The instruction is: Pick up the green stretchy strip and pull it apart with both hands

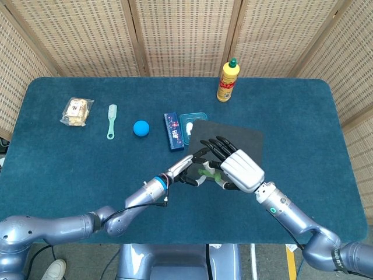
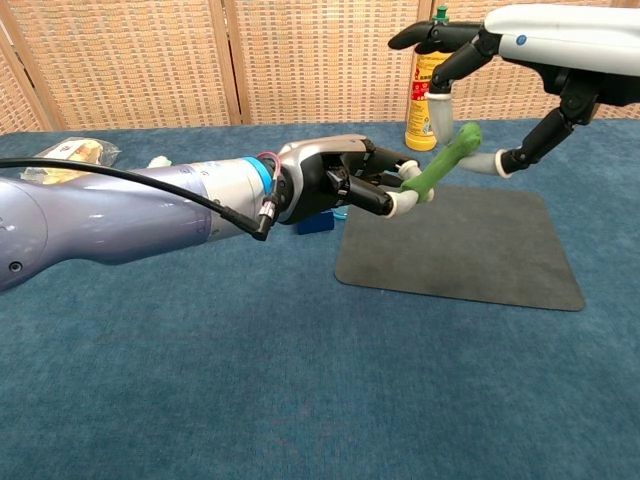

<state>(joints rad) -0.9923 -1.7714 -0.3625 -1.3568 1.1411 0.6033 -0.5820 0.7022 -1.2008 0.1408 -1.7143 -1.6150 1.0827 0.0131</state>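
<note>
One dark mat [image 2: 470, 250] on blue tabletop [image 2: 250, 380], wicker screens [image 1: 180, 35] behind.

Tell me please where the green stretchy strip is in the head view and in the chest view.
Head view: green stretchy strip at centre, mostly visible between the two hands.
Chest view: upper centre-right, raised above the table, pinched by the left hand.
Shared landmark: the dark mat below it.

Left hand [image 1: 187, 169]: positioned at the near edge of the dark mat [image 1: 247, 139]; fingertips closed on the green strip [image 1: 206, 172]
Right hand [image 1: 233, 165]: held over the strip with fingers spread; thumb touching the strip
Table [image 1: 70, 169]: yellow bottle [image 1: 228, 80] at the far edge; snack bag [image 1: 77, 111], green brush [image 1: 111, 121], blue ball [image 1: 141, 128], blue box [image 1: 173, 130] in a row
</note>
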